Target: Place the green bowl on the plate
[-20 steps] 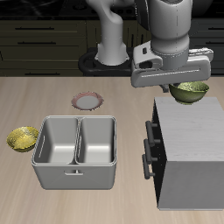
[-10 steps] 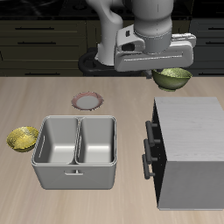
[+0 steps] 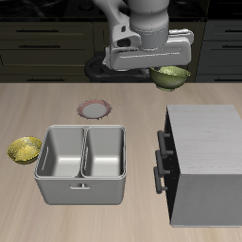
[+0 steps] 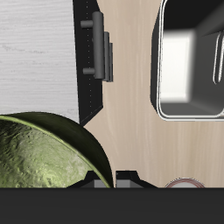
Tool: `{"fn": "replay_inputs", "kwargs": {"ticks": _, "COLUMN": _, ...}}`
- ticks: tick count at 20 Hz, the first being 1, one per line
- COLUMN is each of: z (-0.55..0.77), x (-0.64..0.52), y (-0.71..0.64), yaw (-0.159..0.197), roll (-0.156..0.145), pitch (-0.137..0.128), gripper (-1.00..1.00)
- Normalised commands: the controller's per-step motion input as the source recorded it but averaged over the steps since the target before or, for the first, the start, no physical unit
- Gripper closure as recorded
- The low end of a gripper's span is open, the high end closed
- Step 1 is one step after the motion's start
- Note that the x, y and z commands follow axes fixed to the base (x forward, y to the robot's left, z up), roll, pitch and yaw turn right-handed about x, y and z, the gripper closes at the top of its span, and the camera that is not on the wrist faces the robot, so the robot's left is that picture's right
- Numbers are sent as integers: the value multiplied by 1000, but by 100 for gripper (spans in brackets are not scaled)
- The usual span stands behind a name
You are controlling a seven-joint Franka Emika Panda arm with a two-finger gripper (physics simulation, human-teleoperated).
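From the exterior view, your tool point(image 3: 171, 68) is clenched on the green bowl point(image 3: 171, 77), carrying it in the air above the table point(image 3: 132, 109). The plate point(image 3: 94, 110) lies on the table well apart from the tool, nearer the back edge.

In the wrist view, the green bowl point(image 4: 42, 156) fills the space just beside the tool; the pale arc at the frame's edge is probably the plate point(image 4: 183, 185).
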Motion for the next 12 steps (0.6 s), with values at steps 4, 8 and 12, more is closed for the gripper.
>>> {"fn": "replay_inputs", "kwargs": {"ticks": 4, "z": -132, "x": -290, "y": -70, "yaw": 64, "roll": 12, "pitch": -59, "gripper": 100}}
{"fn": "replay_inputs", "kwargs": {"ticks": 8, "z": -189, "x": -395, "y": -187, "yaw": 53, "roll": 9, "pitch": -70, "gripper": 100}}
{"fn": "replay_inputs", "kwargs": {"ticks": 12, "z": -127, "x": -198, "y": -67, "yaw": 3, "roll": 3, "pitch": -32, "gripper": 100}}
